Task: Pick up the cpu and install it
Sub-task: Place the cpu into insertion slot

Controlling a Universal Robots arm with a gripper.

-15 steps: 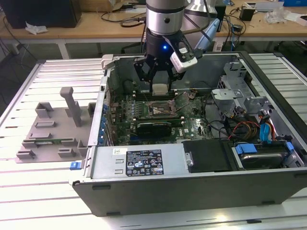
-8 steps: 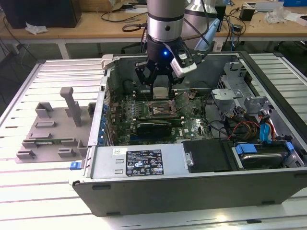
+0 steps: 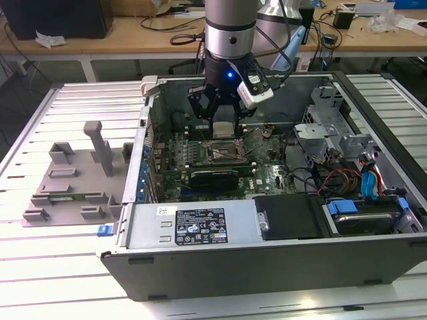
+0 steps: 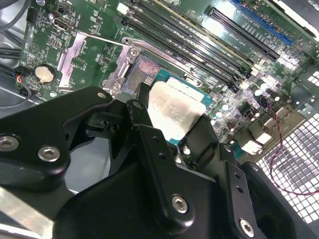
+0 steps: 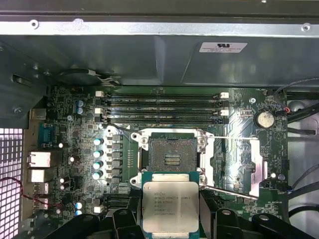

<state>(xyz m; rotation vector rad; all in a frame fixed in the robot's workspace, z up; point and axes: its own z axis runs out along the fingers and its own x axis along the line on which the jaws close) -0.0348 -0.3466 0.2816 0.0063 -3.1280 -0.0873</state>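
In the exterior view the arm is pointing down into the open computer case (image 3: 280, 263). Its gripper (image 3: 223, 124) is clamping the cpu (image 3: 223, 129) by two opposite edges, flat side up. The chip is hanging just above the board, over the socket (image 3: 224, 152) and apart from it. A grey tray (image 3: 67, 200) is lying on the slatted table (image 3: 40, 280), at the exterior view's left of the case.

In the second wrist view the black fingers (image 4: 149, 139) are pressing against the chip's sides, and its silvery top is facing the camera. Beyond it the socket is lying open, its hinged plate (image 4: 75, 52) folded back.

In the first wrist view the cpu is sitting between the fingertips, close to the socket's near edge (whether it overlaps the frame I cannot tell). The socket's contacts are showing, and the memory slots (image 5: 159, 107) are running along its far side.
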